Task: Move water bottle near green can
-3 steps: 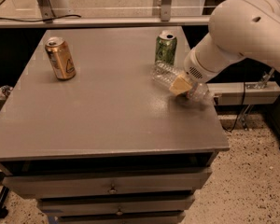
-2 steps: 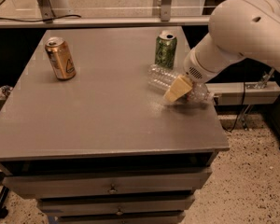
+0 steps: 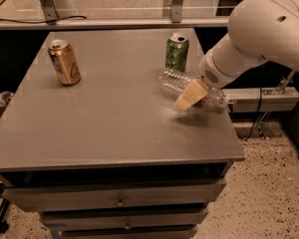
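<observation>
The water bottle [image 3: 173,80] is clear ribbed plastic and lies on its side on the grey table [image 3: 114,123], just in front and right of the green can [image 3: 177,53], which stands upright with a silver top. My gripper [image 3: 192,94] reaches in from the right and sits over the bottle's middle. One tan finger [image 3: 188,97] slants down to the tabletop on the bottle's near side, spread away from it. The other finger is hidden behind the bottle. The bottle's cap end is partly hidden under my wrist.
A gold-orange can [image 3: 64,62] stands upright at the table's left. The table's right edge [image 3: 234,133] is close to the bottle. Drawers [image 3: 119,201] sit below the tabletop. A rail [image 3: 114,23] runs behind the table.
The visible tan finger has swung outward and down toward the tabletop, away from the bottle. The bottle and both cans have stayed in place.
</observation>
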{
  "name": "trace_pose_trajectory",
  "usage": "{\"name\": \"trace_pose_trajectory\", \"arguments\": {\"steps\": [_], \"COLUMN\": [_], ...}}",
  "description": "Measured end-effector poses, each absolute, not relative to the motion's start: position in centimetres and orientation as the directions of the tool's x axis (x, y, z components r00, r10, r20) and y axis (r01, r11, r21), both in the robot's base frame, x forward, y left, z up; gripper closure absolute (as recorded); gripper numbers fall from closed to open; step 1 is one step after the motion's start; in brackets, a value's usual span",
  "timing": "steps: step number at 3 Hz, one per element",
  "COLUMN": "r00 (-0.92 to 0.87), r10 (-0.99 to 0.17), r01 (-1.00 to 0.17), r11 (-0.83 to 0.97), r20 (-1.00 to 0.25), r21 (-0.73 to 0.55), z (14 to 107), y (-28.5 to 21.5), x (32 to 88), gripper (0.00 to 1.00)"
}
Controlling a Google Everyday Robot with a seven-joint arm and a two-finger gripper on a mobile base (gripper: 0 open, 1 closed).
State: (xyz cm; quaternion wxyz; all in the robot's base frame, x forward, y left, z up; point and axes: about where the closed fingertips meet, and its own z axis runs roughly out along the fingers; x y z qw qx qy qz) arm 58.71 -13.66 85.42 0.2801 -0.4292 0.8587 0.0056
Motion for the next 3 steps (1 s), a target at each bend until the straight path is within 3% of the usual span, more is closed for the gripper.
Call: {"name": "trace_pose_trajectory", "arguments": {"steps": [3], "r00": [-0.386], "r10": [-0.627], "r01": [-0.803], "r11": [0.589], "r20": [-0.677], "r21": [-0.088], "z": [95.5], "y": [-22.4], "x": [55.9], "gripper": [0.00]}}
